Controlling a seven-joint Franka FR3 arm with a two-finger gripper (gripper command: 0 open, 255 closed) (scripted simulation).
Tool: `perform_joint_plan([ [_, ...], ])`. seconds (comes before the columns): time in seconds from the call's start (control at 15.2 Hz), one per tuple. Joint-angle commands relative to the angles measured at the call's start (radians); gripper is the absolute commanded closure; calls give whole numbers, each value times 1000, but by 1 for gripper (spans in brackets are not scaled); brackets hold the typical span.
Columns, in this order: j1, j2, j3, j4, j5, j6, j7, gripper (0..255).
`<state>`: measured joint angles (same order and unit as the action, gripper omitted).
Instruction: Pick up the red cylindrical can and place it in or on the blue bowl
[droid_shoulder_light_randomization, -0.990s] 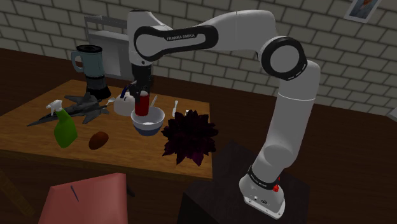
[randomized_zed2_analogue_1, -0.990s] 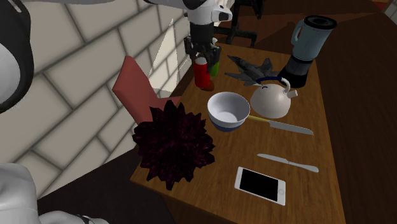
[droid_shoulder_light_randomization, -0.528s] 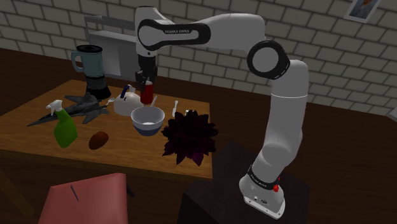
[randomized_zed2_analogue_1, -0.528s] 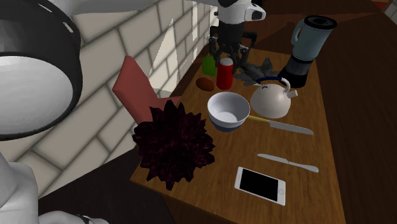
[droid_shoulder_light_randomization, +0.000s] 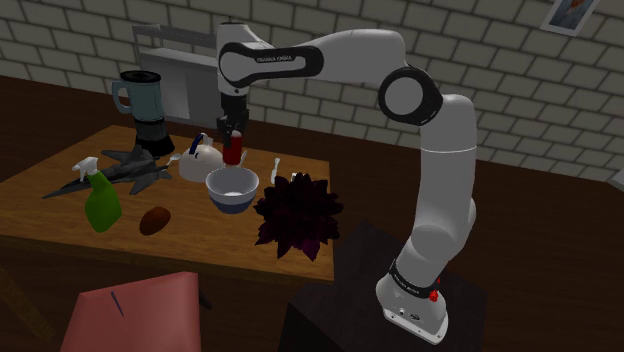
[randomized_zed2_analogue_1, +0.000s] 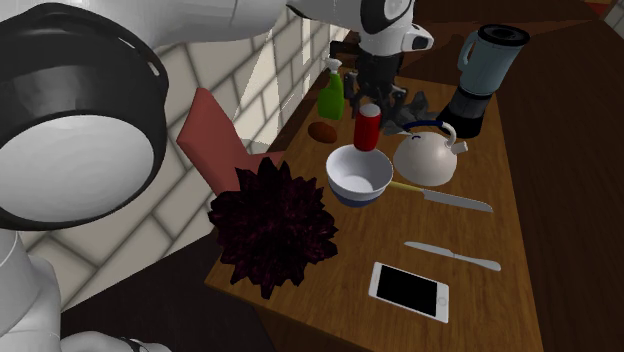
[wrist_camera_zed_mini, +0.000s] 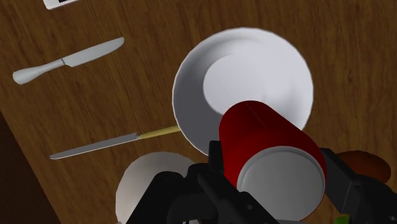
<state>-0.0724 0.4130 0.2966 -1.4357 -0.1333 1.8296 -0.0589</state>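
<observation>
Clasped in the black gripper (wrist_camera_zed_mini: 275, 167), jaws drawn in narrow against its sides: a red can (wrist_camera_zed_mini: 254, 137), with a plain red wall and a pale grey end cap turned toward the wrist camera. Lifted clear of the wooden table (droid_shoulder_light_randomization: 40, 225). Long axis running on from the fingers, pointing down and slightly tipped.

Straight past the can's far end, below the jaws: the bowl (wrist_camera_zed_mini: 254, 70), white inside, bluish outside, mouth open upward. Not yet centred, by the look of the wrist view. Hangs over the bowl's rim rather than over the middle of the hollow, with the bowl's centre a little further out beyond the fingertips. Likely to call for a short shift toward that centre, then a lowering and a release.

Just beside the jaws, on the table: a white kettle (randomized_zed2_analogue_1: 425, 158). Well off to that same side: a yellow-handled knife (wrist_camera_zed_mini: 108, 145) and a silver knife (wrist_camera_zed_mini: 70, 60).

No brand, label or writing legible on the can. White lettering (droid_shoulder_light_randomization: 270, 60) on the arm's dark upper band, apparently reading "FRANKA EMIKA".
</observation>
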Motion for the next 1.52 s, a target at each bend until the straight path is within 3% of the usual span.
perform_joint_plan([
  [0.0,-1,2,-1,-24,-1,27,2,255],
  [0.79,-3,36,-8,-134,-15,169,14,255],
  [1.32,-3,36,-8,-134,-15,169,14,255],
  [1.39,-3,36,-8,-135,-15,169,14,0],
  [1.45,-3,36,-8,-135,-15,169,14,0],
])
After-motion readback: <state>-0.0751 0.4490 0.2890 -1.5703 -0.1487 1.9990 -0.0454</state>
